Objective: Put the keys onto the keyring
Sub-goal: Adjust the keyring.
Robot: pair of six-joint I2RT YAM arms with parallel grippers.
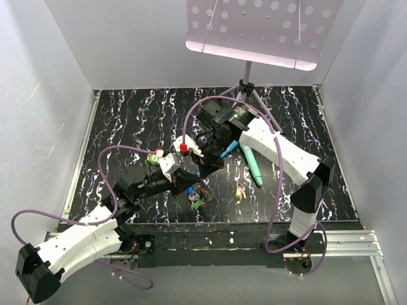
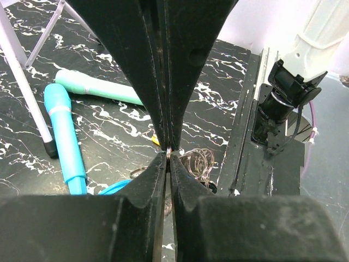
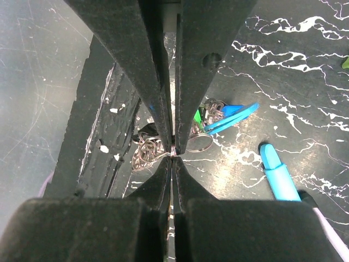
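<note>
Your left gripper (image 2: 169,154) and right gripper (image 3: 173,154) both pinch the keyring (image 3: 143,155) wire; the yellow key (image 1: 240,191) lies rightward, nearer your right arm (image 1: 280,149)

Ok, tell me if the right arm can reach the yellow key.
Likely yes: the yellow key lies uncovered near that arm. But the right gripper is shut, seemingly on the keyring, so it must let go first.

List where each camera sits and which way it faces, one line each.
Top external: above, behind the left arm and right arm, both showing, looking down at the table.
Left wrist: faces the sticks and the right arm's base, past its own fingers.
Right wrist: facing down at the keyring, past its own fingers.
Both wrists share the keyring.
</note>
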